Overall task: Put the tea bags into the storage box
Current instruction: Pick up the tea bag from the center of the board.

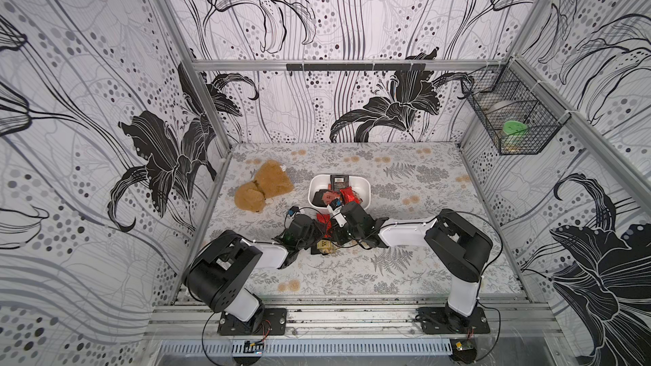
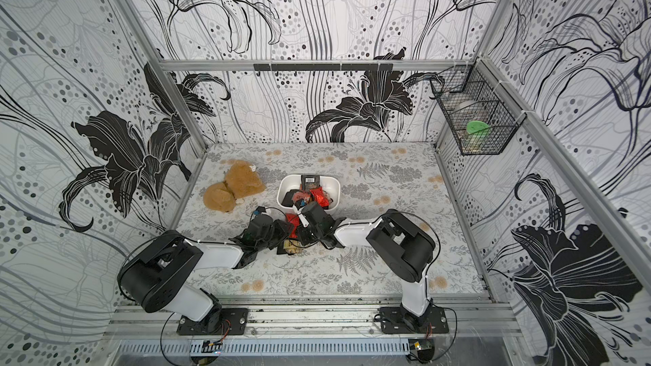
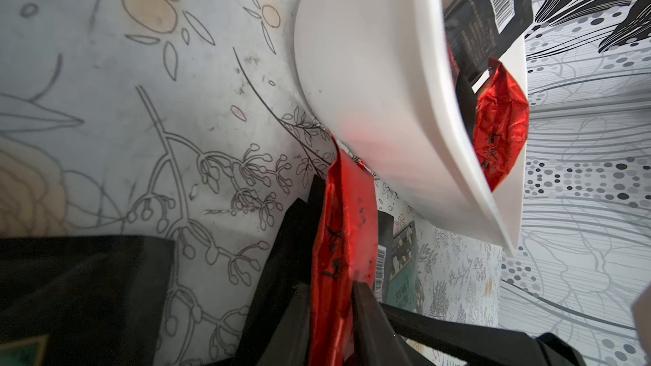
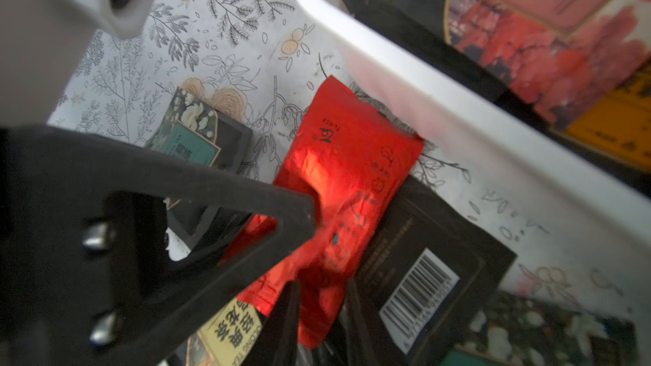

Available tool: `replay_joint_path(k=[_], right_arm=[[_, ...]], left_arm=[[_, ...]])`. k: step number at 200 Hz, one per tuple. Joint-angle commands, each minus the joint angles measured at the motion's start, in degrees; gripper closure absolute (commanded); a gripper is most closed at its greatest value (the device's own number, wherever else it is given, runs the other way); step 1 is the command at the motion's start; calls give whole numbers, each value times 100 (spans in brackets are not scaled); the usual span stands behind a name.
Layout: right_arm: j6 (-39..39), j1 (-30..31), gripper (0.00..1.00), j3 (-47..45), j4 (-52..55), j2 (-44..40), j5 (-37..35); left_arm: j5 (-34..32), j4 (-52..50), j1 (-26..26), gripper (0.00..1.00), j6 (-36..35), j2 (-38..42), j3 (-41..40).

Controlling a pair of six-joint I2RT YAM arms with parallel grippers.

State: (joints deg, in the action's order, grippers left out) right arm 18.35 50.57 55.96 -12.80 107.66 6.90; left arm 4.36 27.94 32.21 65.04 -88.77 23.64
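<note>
The white storage box stands mid-table and holds several tea bags, among them a black barcoded one and a red one. Just in front of it more tea bags lie in a pile, and both arms meet over them. My left gripper is closing on a red tea bag that stands edge-on between its fingers. My right gripper is part open around the lower end of what looks like the same red tea bag. A black barcoded tea bag lies under it.
A yellow-labelled sachet and a green-labelled one lie beside the grippers. A brown plush toy sits left of the box. A black wire basket hangs on the right wall and a hook rail on the back wall.
</note>
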Motion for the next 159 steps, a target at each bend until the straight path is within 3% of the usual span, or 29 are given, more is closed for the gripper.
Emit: replay_joint_path(k=[1, 66, 116, 136, 159], right_arm=[[-14, 63, 73, 107, 93, 72, 145], [-31, 60, 72, -363, -285, -483, -248], [267, 59, 70, -1228, -739, -1527, -1789], [429, 59, 69, -1570, -894, -1881, -2503], [615, 52, 68, -1878, -1113, -2223, -2738]], left_arm=[[125, 284, 38, 82, -22, -31, -70], [-14, -277, 45, 97, -79, 782, -187], [-820, -2095, 111, 100, -465, 2204, -1], [-1390, -2946, 140, 100, -729, 2747, 342], [-1668, -3345, 146, 100, -1090, 2877, 978]])
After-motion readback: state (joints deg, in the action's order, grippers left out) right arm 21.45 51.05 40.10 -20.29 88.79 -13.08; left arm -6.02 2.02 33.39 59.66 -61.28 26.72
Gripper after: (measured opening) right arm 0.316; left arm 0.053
